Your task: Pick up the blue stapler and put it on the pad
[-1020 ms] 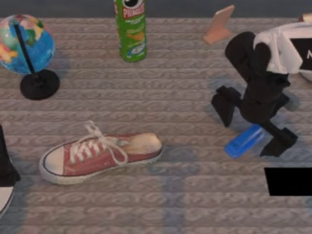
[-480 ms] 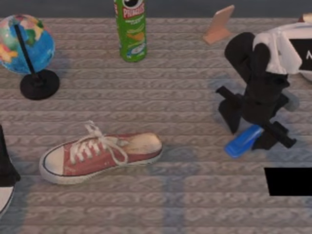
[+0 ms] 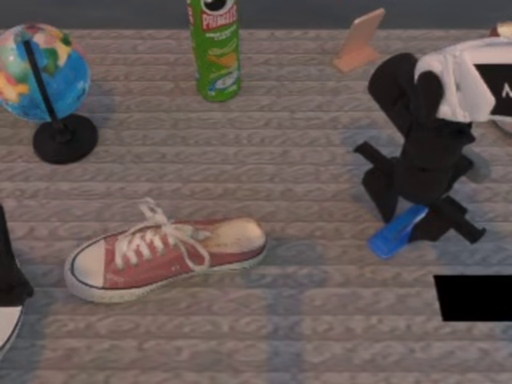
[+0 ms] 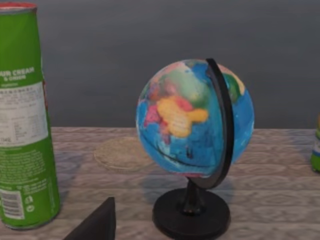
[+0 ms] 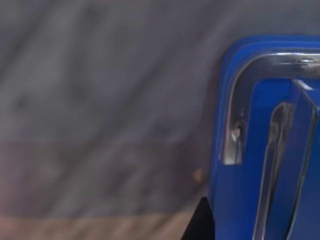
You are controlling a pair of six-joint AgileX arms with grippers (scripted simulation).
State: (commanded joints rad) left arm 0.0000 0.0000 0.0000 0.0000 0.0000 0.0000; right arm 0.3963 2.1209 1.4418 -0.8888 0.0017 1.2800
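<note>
Right end effector (image 3: pixel 416 218), its fingers narrowed over the last second, now is closing on the blue stapler (image 3: pixel 395 233), which rests on the table (image 3: pixel 304 160) near the pad (image 3: pixel 473 298); lifting appears next. Left arm parked at the left edge.

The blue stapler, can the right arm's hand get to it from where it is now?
Probably yes. The right hand is already down at the blue stapler on the table's right side, its fingers on either side of the stapler's far end, closing on it. The left arm sits parked at the left edge.
</note>
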